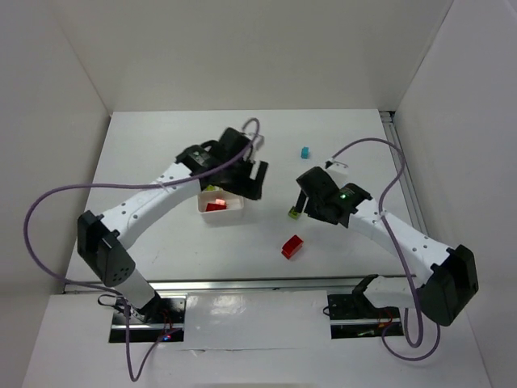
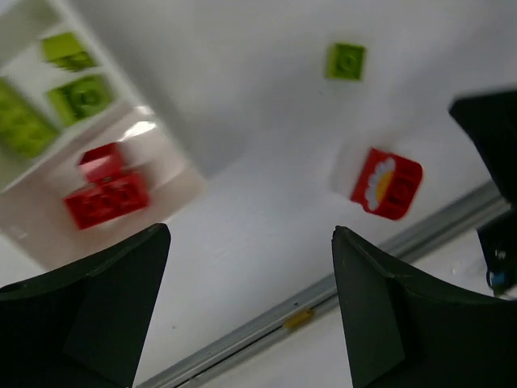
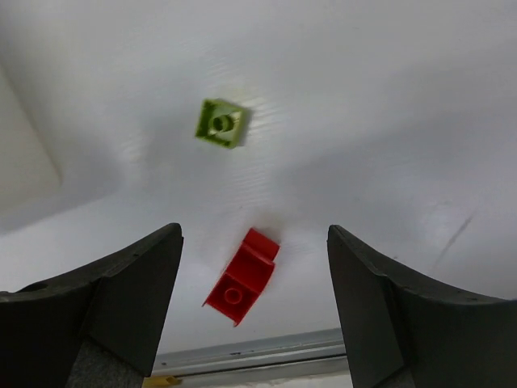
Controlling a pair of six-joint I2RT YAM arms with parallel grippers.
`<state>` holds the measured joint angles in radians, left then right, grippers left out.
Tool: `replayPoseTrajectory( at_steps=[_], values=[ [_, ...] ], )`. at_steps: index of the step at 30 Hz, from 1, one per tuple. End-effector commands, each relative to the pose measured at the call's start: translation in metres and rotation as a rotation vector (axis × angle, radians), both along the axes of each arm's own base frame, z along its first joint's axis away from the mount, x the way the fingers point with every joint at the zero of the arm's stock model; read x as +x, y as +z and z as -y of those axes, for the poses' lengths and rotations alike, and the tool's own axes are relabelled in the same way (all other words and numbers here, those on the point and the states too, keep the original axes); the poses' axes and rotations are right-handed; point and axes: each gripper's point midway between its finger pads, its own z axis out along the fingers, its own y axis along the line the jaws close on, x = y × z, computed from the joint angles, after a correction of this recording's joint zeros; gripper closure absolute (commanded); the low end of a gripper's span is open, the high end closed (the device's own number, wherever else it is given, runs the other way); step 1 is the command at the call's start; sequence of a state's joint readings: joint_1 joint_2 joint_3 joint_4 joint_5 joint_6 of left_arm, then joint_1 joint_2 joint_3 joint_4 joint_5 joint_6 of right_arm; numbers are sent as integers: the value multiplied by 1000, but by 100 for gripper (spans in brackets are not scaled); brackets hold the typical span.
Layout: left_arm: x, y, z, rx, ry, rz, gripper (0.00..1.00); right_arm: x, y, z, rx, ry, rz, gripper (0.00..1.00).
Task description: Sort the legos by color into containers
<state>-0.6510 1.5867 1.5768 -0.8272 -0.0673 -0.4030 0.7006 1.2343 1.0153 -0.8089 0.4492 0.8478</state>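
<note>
The white tray [image 1: 222, 221] sits under my left wrist. It holds red legos [image 1: 214, 207] and yellow-green legos [image 1: 212, 189] in separate compartments. In the left wrist view the tray [image 2: 129, 81] shows two red bricks [image 2: 105, 194] and three yellow-green bricks [image 2: 81, 97]. Loose on the table are a yellow-green brick [image 1: 294, 213] [image 3: 220, 123] [image 2: 346, 61], a red brick [image 1: 292, 246] [image 3: 242, 277] [image 2: 386, 183] and a cyan brick [image 1: 304, 152]. My left gripper [image 1: 252, 184] [image 2: 250, 234] is open and empty just right of the tray. My right gripper [image 1: 300, 204] [image 3: 254, 230] is open and empty above the loose yellow-green and red bricks.
A metal rail [image 1: 266, 283] runs along the table's near edge. White walls close in the back and both sides. The right arm's dark body [image 2: 493, 145] shows at the right edge of the left wrist view. The tray's corner [image 3: 24, 153] shows at the left of the right wrist view.
</note>
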Motion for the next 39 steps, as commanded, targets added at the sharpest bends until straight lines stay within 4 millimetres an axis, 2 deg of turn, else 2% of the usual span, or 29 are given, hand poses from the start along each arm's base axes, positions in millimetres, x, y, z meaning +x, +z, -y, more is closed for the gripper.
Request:
replayPoseTrajectory(
  at_steps=[1, 3, 4, 5, 6, 8, 10, 12, 13, 17, 19, 23, 26, 29, 30, 31, 33, 34, 35, 36, 37, 38, 39],
  values=[
    [-43, -15, 57, -9, -284, -60, 9, -10, -6, 41, 12, -219, -38, 20],
    [-70, -30, 83, 14, -387, -93, 7, -9, -7, 63, 16, -312, -46, 20],
    [-75, -40, 91, 28, -409, -110, 4, -10, -7, 70, 30, -334, -43, 19],
    [-81, -45, 99, 29, -422, -117, 2, -11, -8, 85, 28, -386, -47, 19],
    [-89, -49, 108, 39, -450, -114, 2, -9, -5, 90, 42, -416, -34, 19],
    [-97, -64, 118, 42, -481, -139, 0, -9, 0, 108, 60, -479, -16, 19],
    [-107, -72, 131, 40, -519, -147, 0, -8, 0, 114, 80, -480, -15, 19],
    [-112, -91, 139, 71, -537, -178, 0, -6, -5, 121, 110, -496, -24, 19],
    [-111, -90, 148, 78, -543, -151, 0, -5, -4, 122, 113, -487, -24, 19],
    [-107, -117, 160, 101, -522, -169, 0, -4, -8, 126, 129, -488, -25, 19],
    [-104, -133, 160, 128, -505, -184, 0, -4, -8, 131, 125, -492, -30, 19],
    [-99, -144, 162, 145, -488, -187, 5, -5, -6, 135, 123, -491, -27, 19],
    [-98, -143, 168, 138, -490, -163, 14, -5, -4, 138, 127, -499, -17, 19],
    [-96, -146, 164, 155, -470, -158, 23, -3, -4, 136, 132, -487, -13, 19],
    [-96, -142, 164, 147, -470, -151, 31, -3, -4, 136, 132, -487, -13, 19],
    [-98, -145, 162, 155, -470, -158, 36, -3, -4, 136, 132, -487, -13, 19],
    [-94, -140, 160, 160, -457, -134, 44, -2, -6, 134, 141, -481, -14, 19],
    [-94, -132, 159, 149, -457, -124, 53, 0, -5, 132, 153, -474, -8, 19],
    [-92, -128, 158, 153, -458, -105, 58, 0, -7, 132, 143, -467, -19, 19],
    [-90, -129, 153, 163, -449, -115, 62, 1, -7, 130, 149, -449, -17, 19],
    [-90, -122, 153, 149, -449, -103, 68, 5, -8, 126, 166, -438, -21, 19],
    [-87, -111, 148, 132, -440, -103, 79, 7, -7, 123, 172, -415, -17, 19],
    [-82, -105, 140, 122, -424, -116, 85, 11, -9, 119, 173, -373, -15, 19]
  ],
)
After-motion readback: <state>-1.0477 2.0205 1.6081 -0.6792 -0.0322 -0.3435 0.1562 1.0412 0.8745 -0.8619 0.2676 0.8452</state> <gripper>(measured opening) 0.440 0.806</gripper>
